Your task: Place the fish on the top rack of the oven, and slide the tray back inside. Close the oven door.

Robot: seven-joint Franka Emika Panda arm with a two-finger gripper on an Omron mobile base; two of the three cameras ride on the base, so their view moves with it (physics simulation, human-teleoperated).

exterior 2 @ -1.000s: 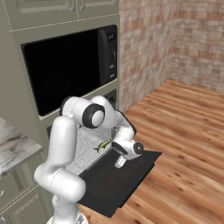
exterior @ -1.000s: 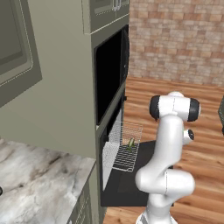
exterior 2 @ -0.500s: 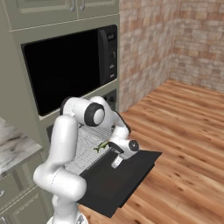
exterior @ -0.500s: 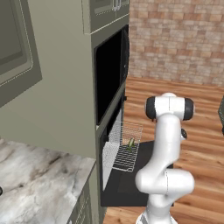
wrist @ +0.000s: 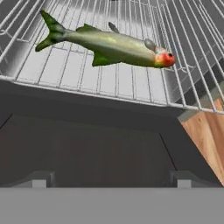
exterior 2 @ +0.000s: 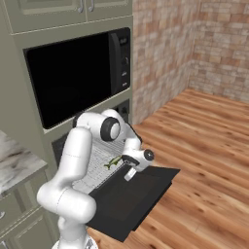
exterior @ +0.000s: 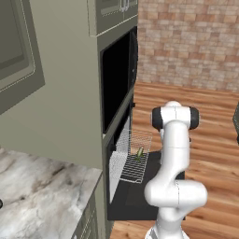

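Note:
The fish [wrist: 113, 46] lies on the top rack [wrist: 131, 83], which is pulled out of the oven [exterior: 112, 164] over the lowered oven door [exterior 2: 131, 199]. From the sides, the fish [exterior 2: 113, 162] rests near the front edge of the wire rack [exterior 2: 95, 168]; the fish [exterior: 139, 153] and rack [exterior: 133, 161] also appear beside the arm. My gripper [exterior 2: 130, 172] hovers just in front of the rack's edge, above the door. My gripper [wrist: 111, 180] is open, with nothing between its fingertips [wrist: 40, 179]; the fish is beyond them.
A tall glossy black glass-fronted unit [exterior 2: 73, 73] sits above the oven in the olive cabinet column [exterior: 65, 116]. A marble counter [exterior: 42, 196] is at the left. Wooden floor [exterior 2: 209, 160] stretches right of the door, up to brick walls [exterior 2: 160, 48].
The arm's upper joints have shifted slightly, and the hand stays close to the rack's front edge. The fish lies still on the rack.

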